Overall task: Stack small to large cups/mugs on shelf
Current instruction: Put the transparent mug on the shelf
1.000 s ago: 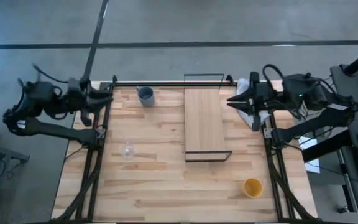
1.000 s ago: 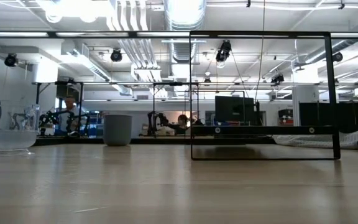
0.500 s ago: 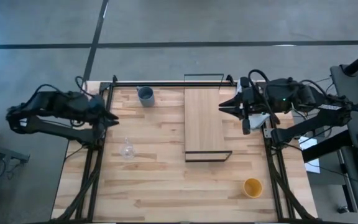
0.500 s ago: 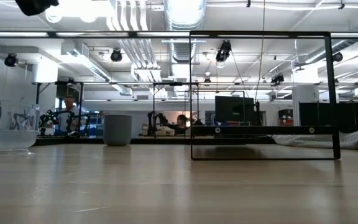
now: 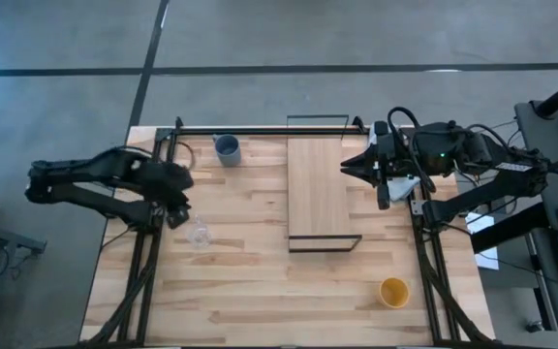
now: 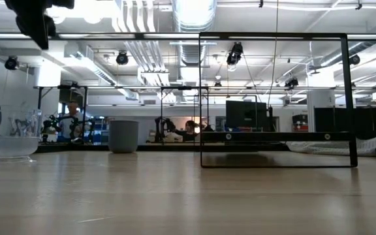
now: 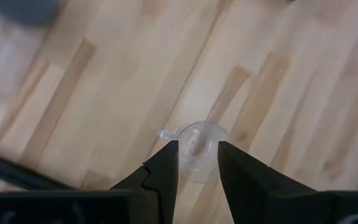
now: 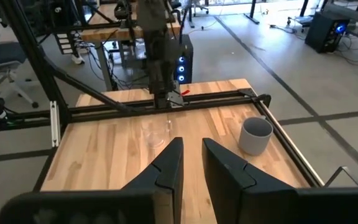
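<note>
The tiny clear glass (image 5: 199, 234) stands upright on the planked table near its left edge. My left gripper (image 5: 178, 215) hangs above and just left of it, tipped steeply down and open. In the left wrist view the glass (image 7: 194, 144) shows far below, between the fingers. The blue-grey cup (image 5: 227, 148) stands at the far edge. The yellow-orange cup (image 5: 393, 291) stands near the front right. The shelf (image 5: 318, 184) lies mid-table. My right gripper (image 5: 347, 167) hovers at its right side, open by a narrow gap.
Black wire frames stand at the shelf's far end (image 5: 318, 120) and near end (image 5: 325, 243). A black rail (image 5: 260, 130) runs along the table's far edge. Bare planks lie between the glass and the shelf. People and desks show in the room behind (image 6: 77, 124).
My left gripper has swung toward the table's near side. It has come down and tipped from nearly level to steeply down, ending above the clear glass. My right gripper has crept slightly toward the shelf. No cup has moved.
</note>
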Controlling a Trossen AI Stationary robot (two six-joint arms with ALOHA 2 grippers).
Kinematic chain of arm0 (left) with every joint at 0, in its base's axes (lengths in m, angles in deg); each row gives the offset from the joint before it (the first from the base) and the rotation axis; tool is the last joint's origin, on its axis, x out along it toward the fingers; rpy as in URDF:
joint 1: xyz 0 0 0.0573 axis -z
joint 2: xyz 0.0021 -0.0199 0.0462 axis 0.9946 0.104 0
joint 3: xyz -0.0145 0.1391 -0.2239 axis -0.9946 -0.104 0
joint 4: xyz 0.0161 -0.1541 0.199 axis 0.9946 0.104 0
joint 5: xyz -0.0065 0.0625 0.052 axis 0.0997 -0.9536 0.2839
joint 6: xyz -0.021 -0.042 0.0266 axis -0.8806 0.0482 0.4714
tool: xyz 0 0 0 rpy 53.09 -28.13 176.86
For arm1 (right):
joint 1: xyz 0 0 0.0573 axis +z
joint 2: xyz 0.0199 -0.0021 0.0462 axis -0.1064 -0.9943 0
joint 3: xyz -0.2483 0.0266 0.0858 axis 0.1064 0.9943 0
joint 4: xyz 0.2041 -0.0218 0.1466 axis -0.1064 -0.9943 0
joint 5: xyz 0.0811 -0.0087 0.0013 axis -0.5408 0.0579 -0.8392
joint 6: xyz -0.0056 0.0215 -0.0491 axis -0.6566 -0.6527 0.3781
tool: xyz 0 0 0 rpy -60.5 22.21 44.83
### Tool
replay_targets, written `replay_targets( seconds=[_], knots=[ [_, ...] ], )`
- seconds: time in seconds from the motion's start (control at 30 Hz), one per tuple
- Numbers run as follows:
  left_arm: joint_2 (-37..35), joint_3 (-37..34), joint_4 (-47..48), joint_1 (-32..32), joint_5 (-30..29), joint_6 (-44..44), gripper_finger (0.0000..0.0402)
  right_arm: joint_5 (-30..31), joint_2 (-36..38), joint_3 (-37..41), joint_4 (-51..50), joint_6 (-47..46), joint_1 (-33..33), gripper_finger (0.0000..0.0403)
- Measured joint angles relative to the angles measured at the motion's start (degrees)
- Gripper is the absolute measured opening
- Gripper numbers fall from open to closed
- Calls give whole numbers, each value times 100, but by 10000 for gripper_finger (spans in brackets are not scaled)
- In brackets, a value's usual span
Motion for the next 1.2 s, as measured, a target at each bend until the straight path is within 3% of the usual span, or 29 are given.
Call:
replay_targets(
  seconds=[0.57,0.83,1.2],
  knots=[
    [314,-965,-74,0,385,-64,98,0,0,4,-184,-5,0,54],
    [238,-1573,-708,4,428,-456,98,0,0,15,-352,-155,-2,54],
    [279,-2056,-885,4,437,-456,98,0,0,29,-398,-154,-2,54]
  ],
)
